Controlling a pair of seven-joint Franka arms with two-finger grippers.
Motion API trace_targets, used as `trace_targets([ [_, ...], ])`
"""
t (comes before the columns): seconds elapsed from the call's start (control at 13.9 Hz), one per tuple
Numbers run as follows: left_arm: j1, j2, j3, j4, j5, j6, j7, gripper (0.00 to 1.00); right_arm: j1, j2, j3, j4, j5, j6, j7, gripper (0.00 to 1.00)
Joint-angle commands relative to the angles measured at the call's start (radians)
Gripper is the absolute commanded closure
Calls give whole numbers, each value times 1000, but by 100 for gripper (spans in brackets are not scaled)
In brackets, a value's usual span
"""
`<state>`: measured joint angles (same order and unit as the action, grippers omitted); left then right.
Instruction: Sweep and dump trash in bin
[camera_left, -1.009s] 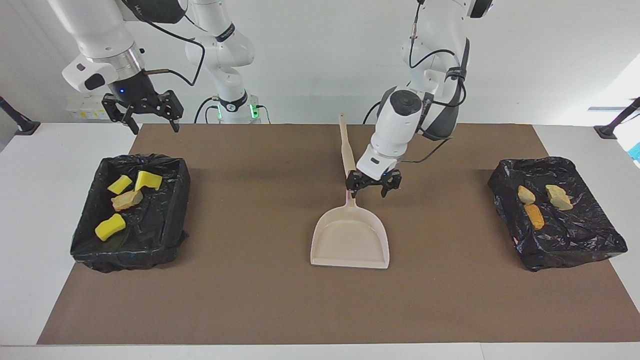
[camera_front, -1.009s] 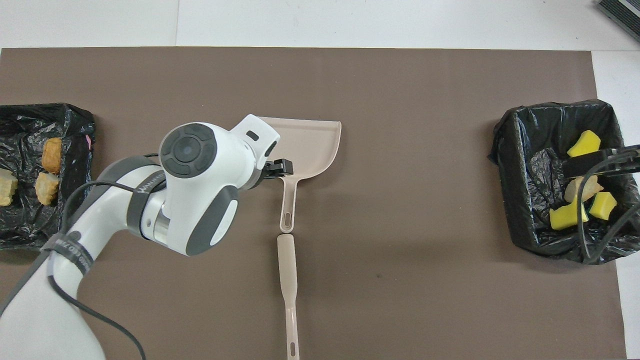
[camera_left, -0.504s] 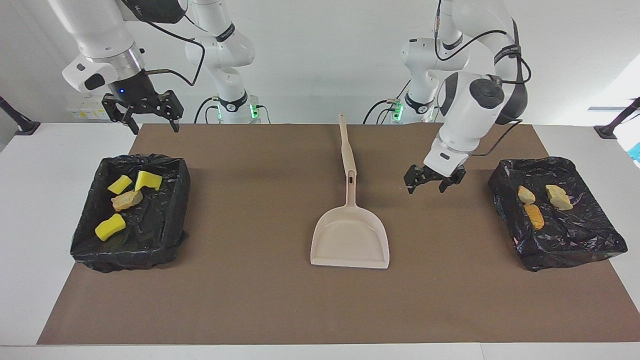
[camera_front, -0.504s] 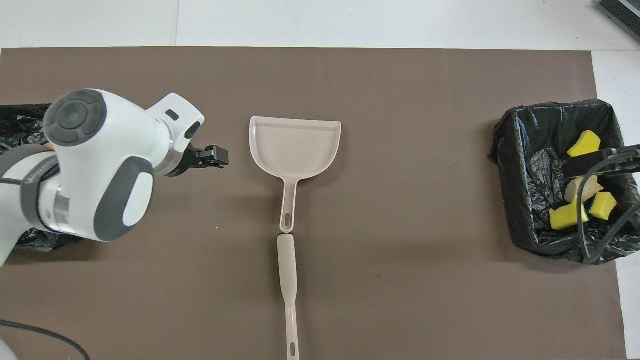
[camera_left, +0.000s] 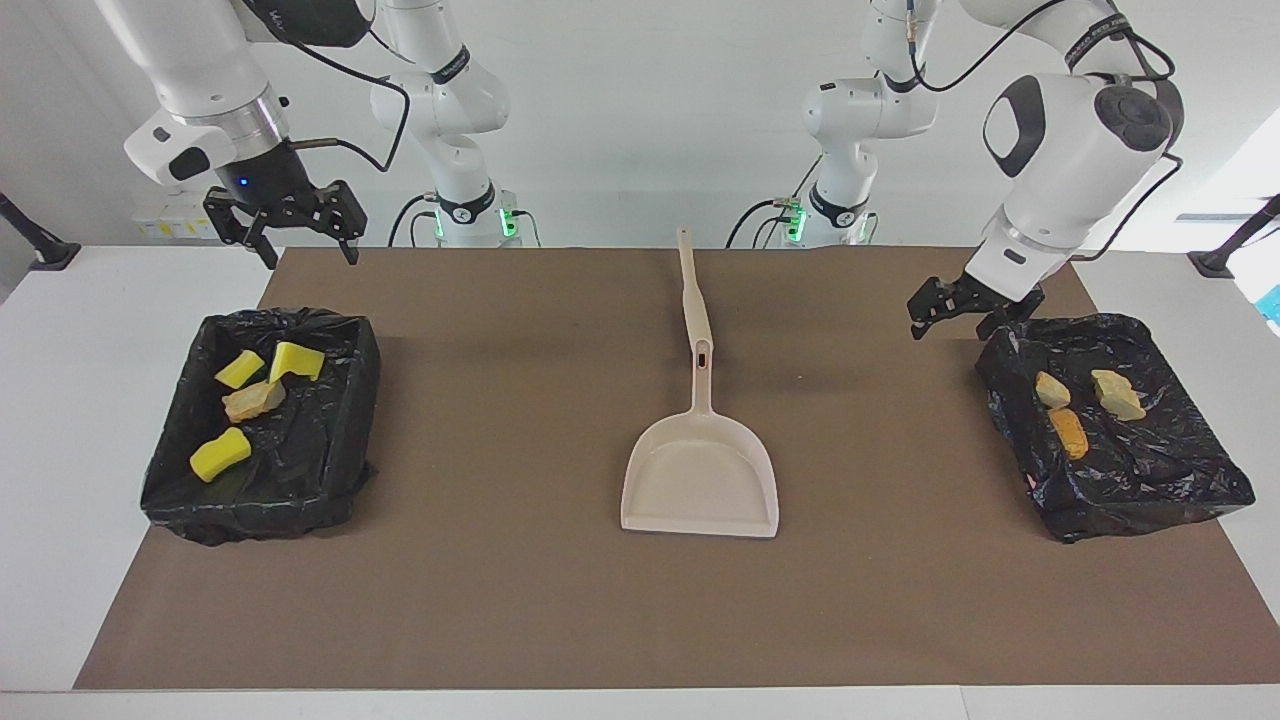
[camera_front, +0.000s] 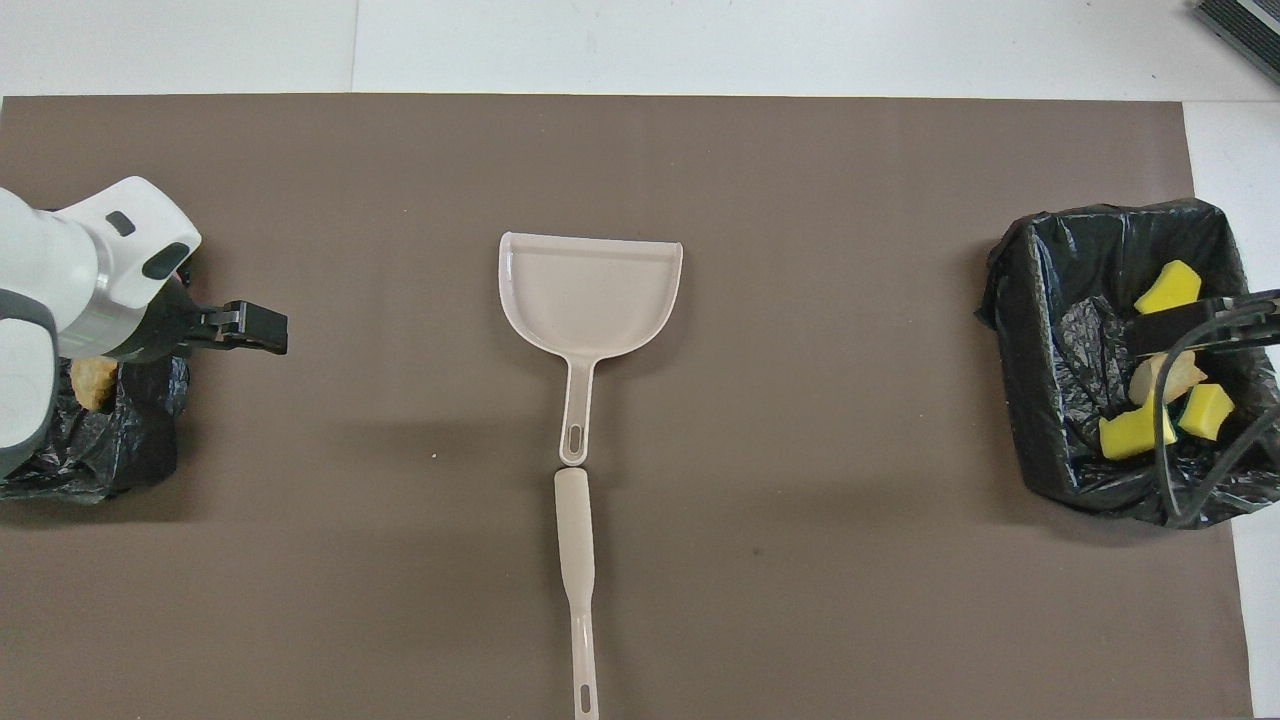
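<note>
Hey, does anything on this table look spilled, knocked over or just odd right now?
Nothing is spilled: the yellow sponge pieces and tan foam lumps all lie inside the two black-lined bins. The beige plastic dustpan lies flat mid-mat, its handle end-to-end with a separate beige stick. Both grippers hang open and empty, the left gripper and the right gripper.

One camera sits high up across the tabletop (camera_left: 60, 400) and looks back at the two robots, far enough away to see the whole brown mat (camera_left: 500, 600). The other camera is high above the robots' end and looks almost straight down, a bit closer. Both see the mat, the dustpan (camera_left: 700, 480) in its middle and the two black bins (camera_left: 260, 480), only turned around.
</note>
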<state>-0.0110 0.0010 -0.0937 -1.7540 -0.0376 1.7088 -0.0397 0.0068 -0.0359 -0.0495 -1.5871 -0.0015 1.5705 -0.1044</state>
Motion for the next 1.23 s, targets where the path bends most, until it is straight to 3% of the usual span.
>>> trace_targets([
  [0.0, 3, -10, -8, 97, 42, -112, 24, 0, -2, -7, 0, -10, 21, -3, 22, 0],
  [0.22, 5, -30, 0, 148, 31, -152, 26, 0, -2, -7, 0, -10, 21, -3, 22, 0],
  [0.72, 5, -111, 19, 139, 27, -173, 17, 0, -2, -7, 0, -10, 21, -3, 22, 0],
  [1.15, 2, -111, 19, 143, 21, -172, 14, 0, -2, -7, 0, -10, 21, -3, 22, 0],
])
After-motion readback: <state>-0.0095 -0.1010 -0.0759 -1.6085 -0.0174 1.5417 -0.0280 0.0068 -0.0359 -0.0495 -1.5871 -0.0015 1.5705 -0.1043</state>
